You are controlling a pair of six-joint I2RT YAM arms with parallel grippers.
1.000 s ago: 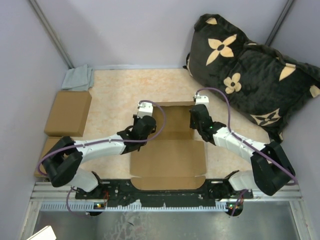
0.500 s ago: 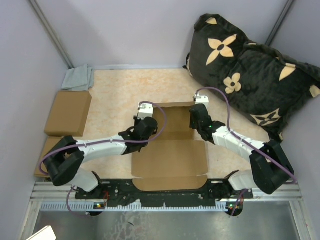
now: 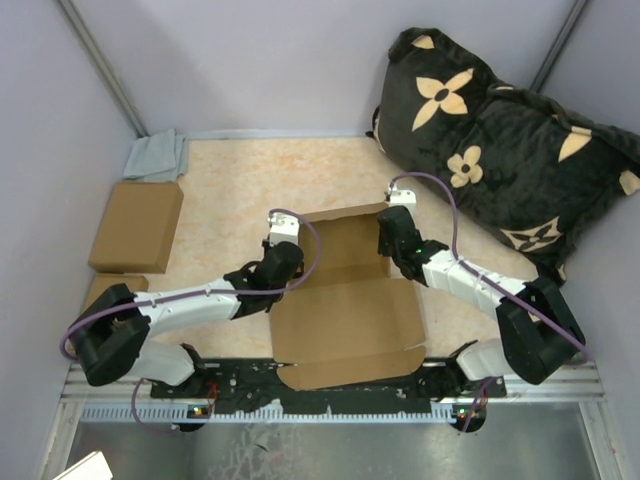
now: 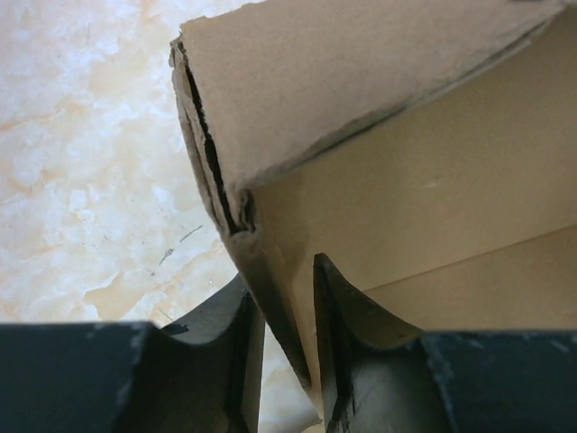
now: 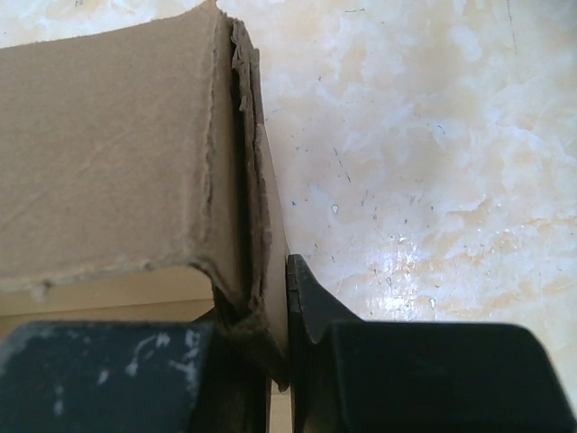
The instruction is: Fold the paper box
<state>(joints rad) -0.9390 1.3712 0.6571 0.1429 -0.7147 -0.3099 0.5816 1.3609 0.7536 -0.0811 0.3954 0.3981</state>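
Note:
The paper box, plain brown die-cut cardboard, lies open in the middle of the table, turned slightly askew, with its side walls partly raised. My left gripper is at the box's left wall. In the left wrist view that wall passes between the fingers of the left gripper, which stand apart with a gap beside the left finger. My right gripper is at the right wall. In the right wrist view the right gripper is shut on the doubled wall, whose edge is frayed.
A black pillow with tan flowers fills the back right. A grey cloth lies in the back left corner. Two brown cardboard blocks sit along the left wall. A metal rail runs along the near edge.
The left jaws have opened off the box's left wall. The box has turned, its near flap swinging right and toward the rail. The left arm has shifted slightly toward the rail and leftward.

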